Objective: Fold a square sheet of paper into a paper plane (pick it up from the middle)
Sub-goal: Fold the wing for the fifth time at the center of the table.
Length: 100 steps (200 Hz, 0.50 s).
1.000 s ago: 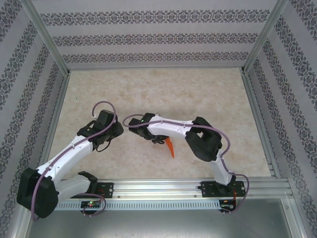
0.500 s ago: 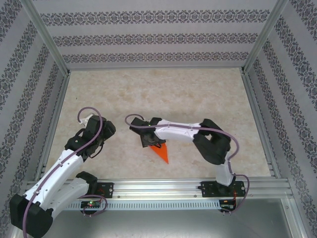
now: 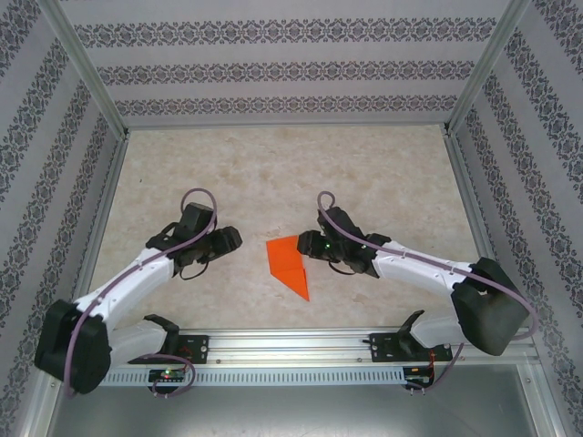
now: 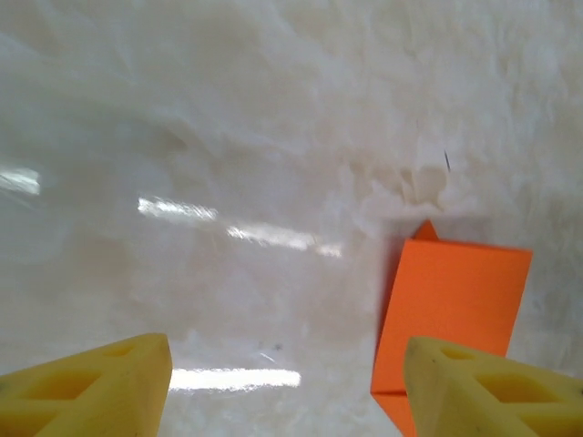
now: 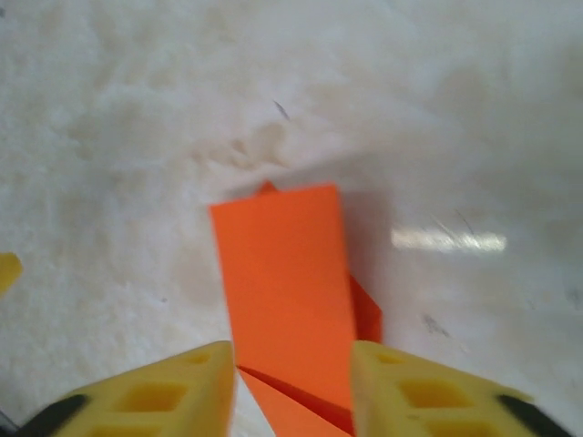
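Marbled tabletop [image 3: 301, 173], metal rail [image 3: 301, 344] along the near edge by my bases. My left gripper [image 4: 287, 357]: jaws wide apart, empty. My right gripper [image 5: 291, 360]: jaws partly apart, closed on nothing. Folded orange paper [image 3: 287, 262] lies flat on the table between the two, touching neither, nearer the right one, its point toward the rail. Right wrist view: paper sits just ahead, in line with the gap. Farthest back, patterned walls [image 3: 291, 68]

The paper plane [image 5: 284, 282] runs off the lower edge, probably nose-first.
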Available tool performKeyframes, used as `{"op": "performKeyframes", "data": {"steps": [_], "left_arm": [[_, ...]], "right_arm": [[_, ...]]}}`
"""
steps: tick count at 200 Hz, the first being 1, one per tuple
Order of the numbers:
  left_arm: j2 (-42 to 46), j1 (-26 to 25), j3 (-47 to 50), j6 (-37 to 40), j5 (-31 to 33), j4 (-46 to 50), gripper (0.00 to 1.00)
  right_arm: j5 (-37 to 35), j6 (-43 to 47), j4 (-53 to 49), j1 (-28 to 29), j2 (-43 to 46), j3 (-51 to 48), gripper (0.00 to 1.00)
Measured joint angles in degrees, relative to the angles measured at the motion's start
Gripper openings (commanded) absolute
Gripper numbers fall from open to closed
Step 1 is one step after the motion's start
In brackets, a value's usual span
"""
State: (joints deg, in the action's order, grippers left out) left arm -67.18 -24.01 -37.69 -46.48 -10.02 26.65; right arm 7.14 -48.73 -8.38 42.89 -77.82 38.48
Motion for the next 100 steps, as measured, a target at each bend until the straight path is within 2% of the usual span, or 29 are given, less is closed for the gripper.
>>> {"op": "performKeyframes", "data": {"steps": [44, 72, 100], "left_arm": [[-9.73, -6.51, -2.47, 0.37, -6.75, -3.39, 0.69], [-11.50, -7.48, -2.89, 0.33, -8.37, -4.33, 0.69], [-12.39, -7.89, -3.45, 0.33, -9.49, -4.74, 0.69]], "right_arm": [[7.21, -1.14, 3.65, 0.24, -3.34, -0.96, 0.16], [9.31, -1.29, 4.83, 0.24, -5.44, -0.96, 0.11], [10.40, -1.31, 4.96, 0.61, -7.48, -0.96, 0.11]]}}
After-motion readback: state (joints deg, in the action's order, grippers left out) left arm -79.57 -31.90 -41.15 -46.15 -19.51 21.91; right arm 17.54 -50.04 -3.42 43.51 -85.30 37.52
